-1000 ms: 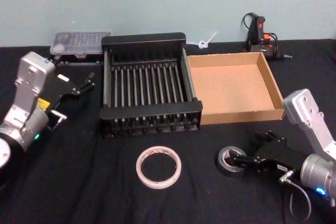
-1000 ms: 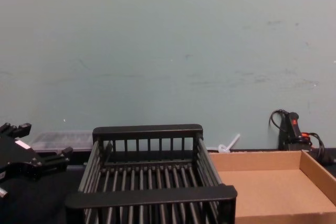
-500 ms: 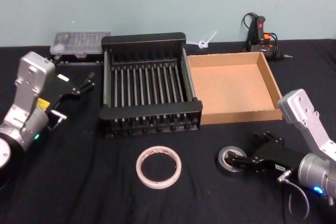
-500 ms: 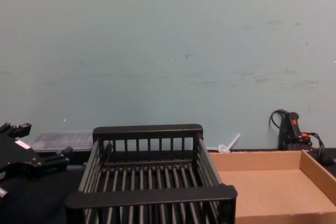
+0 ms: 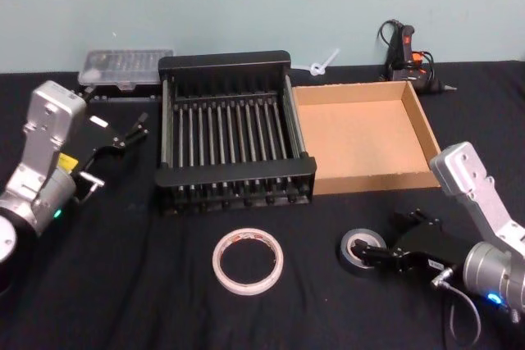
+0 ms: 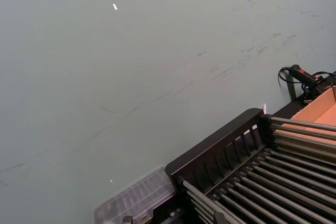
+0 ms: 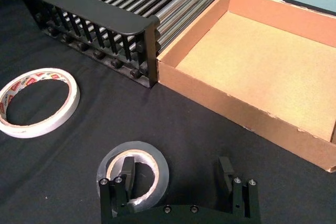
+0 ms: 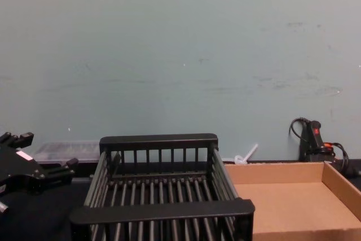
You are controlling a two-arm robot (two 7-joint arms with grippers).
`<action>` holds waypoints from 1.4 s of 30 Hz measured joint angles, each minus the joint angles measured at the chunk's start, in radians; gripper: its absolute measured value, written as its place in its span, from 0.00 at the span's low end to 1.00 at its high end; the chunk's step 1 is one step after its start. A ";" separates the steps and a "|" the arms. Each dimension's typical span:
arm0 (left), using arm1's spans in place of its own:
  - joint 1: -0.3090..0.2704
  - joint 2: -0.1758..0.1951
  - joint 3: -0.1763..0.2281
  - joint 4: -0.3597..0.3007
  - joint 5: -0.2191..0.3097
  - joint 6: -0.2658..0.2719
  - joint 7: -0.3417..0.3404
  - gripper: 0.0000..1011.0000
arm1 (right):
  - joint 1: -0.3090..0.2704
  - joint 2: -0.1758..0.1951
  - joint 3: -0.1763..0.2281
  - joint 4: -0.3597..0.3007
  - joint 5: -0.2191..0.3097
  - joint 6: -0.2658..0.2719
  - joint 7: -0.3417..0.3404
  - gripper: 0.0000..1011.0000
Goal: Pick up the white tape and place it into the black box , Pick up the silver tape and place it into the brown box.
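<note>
The silver tape [image 5: 359,250] lies flat on the black cloth in front of the brown box [image 5: 369,179]. My right gripper [image 5: 392,237] is low at it and open. One finger [image 7: 127,173] stands inside the core of the silver tape [image 7: 137,152], and the other finger [image 7: 227,173] is well clear on the roll's far side. The white tape [image 5: 248,261] lies flat before the black box [image 5: 238,171], untouched; the white tape [image 7: 37,100] also appears in the right wrist view. My left gripper [image 5: 130,130] hangs open beside the crate's left side, holding nothing.
A clear plastic case [image 5: 125,67] sits behind the crate at the left. A glue gun [image 5: 404,53] with its cord lies behind the cardboard box. Both boxes are empty and stand side by side, touching. Bare black cloth surrounds the two tapes.
My right arm has barely moved, the gripper still low over the silver roll. The left arm and both tapes have not moved.
</note>
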 joint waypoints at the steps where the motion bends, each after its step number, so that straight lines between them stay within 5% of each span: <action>1: 0.000 0.000 0.000 0.000 0.000 0.000 0.000 0.99 | 0.001 -0.001 0.000 0.001 -0.001 0.000 0.000 0.99; 19: 0.000 0.000 0.000 0.000 0.000 0.000 0.000 0.99 | 0.003 -0.005 -0.001 0.004 -0.008 0.002 -0.004 0.99; 29: 0.000 0.000 0.000 0.000 0.000 0.000 0.000 0.99 | 0.002 -0.004 0.000 0.003 -0.006 0.001 -0.004 0.75; 42: 0.000 0.000 0.000 0.000 0.000 0.000 0.000 0.99 | 0.002 -0.004 0.000 0.003 -0.004 0.001 -0.004 0.32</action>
